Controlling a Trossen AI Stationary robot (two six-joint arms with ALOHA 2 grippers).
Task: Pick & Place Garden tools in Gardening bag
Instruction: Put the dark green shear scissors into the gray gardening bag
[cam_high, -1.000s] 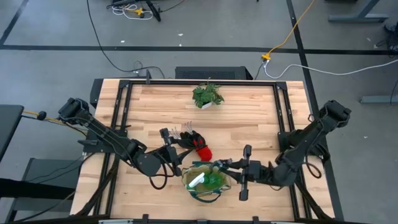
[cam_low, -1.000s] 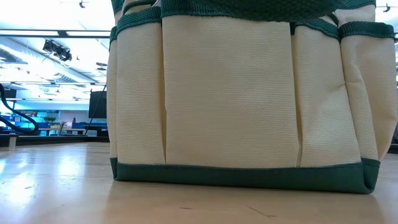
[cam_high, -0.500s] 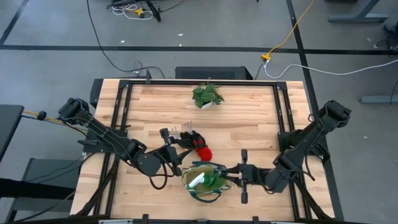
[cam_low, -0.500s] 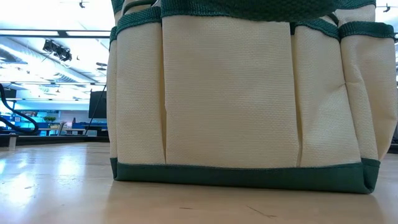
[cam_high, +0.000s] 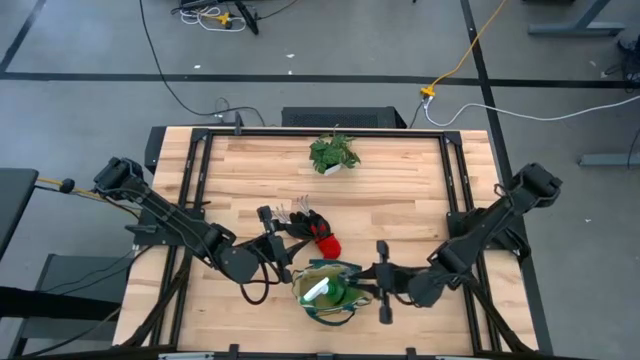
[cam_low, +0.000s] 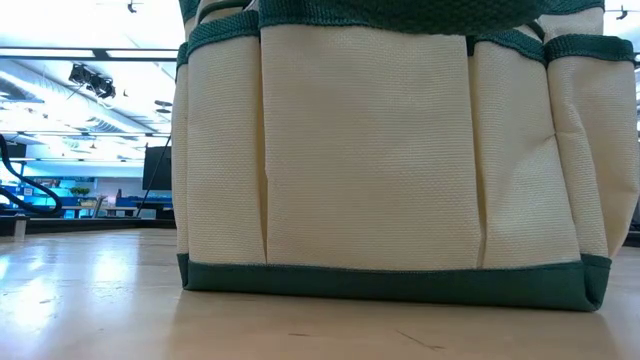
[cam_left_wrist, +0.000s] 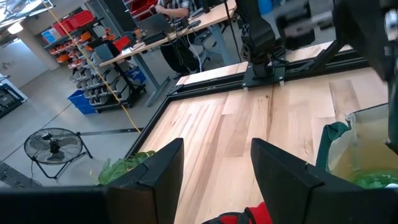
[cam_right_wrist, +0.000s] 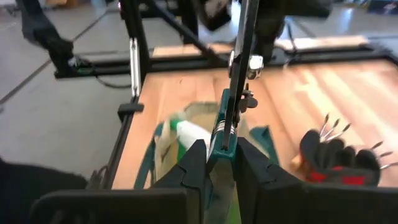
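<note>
Butcher-block table (cam_high: 400, 190), beige canvas gardening bag (cam_high: 327, 292) at its near edge holding the green spray bottle (cam_high: 318, 291), right gripper (cam_right_wrist: 217, 163) pinching upright pruning shears (cam_right_wrist: 235, 93) over the bag, left gripper (cam_left_wrist: 214, 165) spread beside red-and-black gloves (cam_high: 318, 234), pronged rake (cam_high: 295, 210) touching them

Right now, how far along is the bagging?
Done: the bottle lies in the bag. In hand: the right gripper is shut on a slim tool, likely the shears, over the bag. Left: the gloves and rake lie on the table by the open left gripper.
</note>
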